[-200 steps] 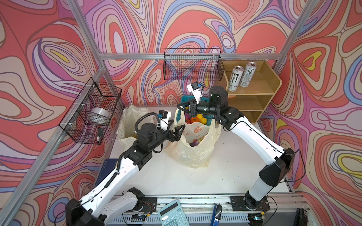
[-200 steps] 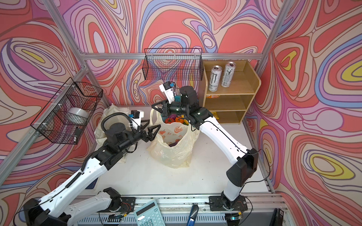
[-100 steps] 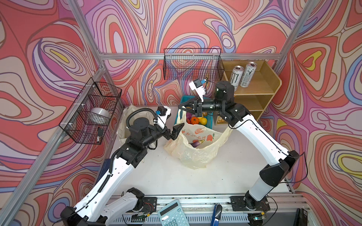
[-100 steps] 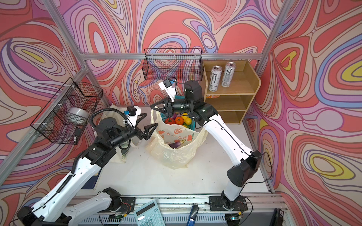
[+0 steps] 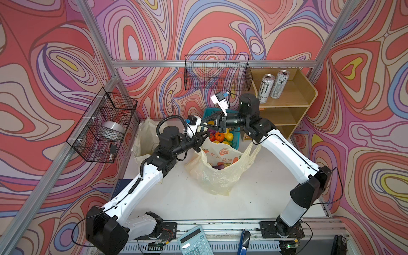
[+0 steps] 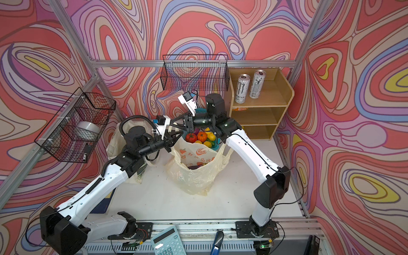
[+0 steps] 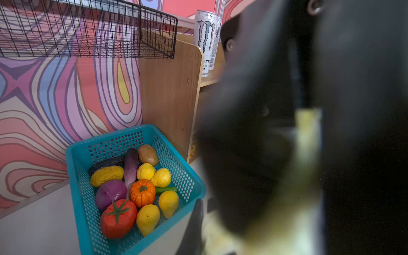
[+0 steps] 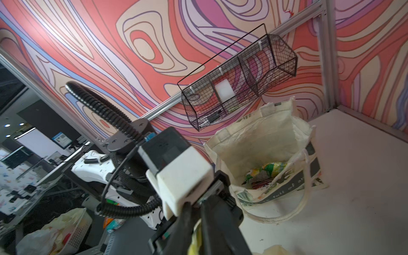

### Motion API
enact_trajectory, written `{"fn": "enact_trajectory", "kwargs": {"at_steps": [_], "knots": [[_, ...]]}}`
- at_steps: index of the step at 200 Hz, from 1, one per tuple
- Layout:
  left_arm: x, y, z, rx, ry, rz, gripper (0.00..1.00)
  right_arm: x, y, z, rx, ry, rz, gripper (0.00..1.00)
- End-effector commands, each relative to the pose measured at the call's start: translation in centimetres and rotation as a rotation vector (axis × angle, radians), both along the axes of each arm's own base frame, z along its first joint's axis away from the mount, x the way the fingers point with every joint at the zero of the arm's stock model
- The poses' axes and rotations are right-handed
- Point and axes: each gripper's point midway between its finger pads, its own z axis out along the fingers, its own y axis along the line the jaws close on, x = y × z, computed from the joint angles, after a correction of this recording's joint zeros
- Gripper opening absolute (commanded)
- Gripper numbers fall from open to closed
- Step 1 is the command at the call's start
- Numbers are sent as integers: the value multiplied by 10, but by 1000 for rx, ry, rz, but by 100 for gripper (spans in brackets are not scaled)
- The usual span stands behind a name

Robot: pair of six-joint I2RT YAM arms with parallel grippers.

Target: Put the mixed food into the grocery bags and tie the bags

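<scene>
Left pincer [image 5: 202,138]: closed tight on the top of the plastic bag [image 5: 220,178]; in the right wrist view a strip of yellow plastic shows between its fingers [image 8: 217,229].
Right pincer [image 5: 204,123]: just beside the left one, above the bag's mouth; I cannot tell if it is open or closed.
Plastic bag: stands on the white worktop [image 5: 198,205] between the two arms, mouth up, with some toy food [image 5: 217,168] inside.
Teal basket [image 7: 81,176]: right behind the bag, next to the wooden shelf [image 5: 293,103]; holds a tomato [image 7: 118,218], lemons [image 7: 145,171], an eggplant [image 7: 130,165] and a potato [image 7: 148,154].
Canvas tote [image 5: 146,136]: back left on the worktop, open, with a snack packet [image 8: 268,169] inside.
</scene>
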Motion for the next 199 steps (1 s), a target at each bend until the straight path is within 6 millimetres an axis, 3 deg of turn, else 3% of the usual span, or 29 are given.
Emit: {"fn": "enact_trajectory", "kwargs": {"at_steps": [1,15,51,90,144,199], "knots": [[3,14,6,-73,2,87,0,5,-20,20,37,-54,-119,57],[5,27,5,-98,4,168,0,20,-37,21,47,-46,-265,69],[9,55,-4,-147,3,365,0,39,-55,9,51,23,-484,78],[12,61,-10,-164,13,455,0,28,-27,-6,37,34,-515,82],[15,57,-14,-174,30,458,0,18,4,-12,37,27,-465,82],[16,53,-16,-167,35,445,0,13,34,-20,18,30,-399,74]]}}
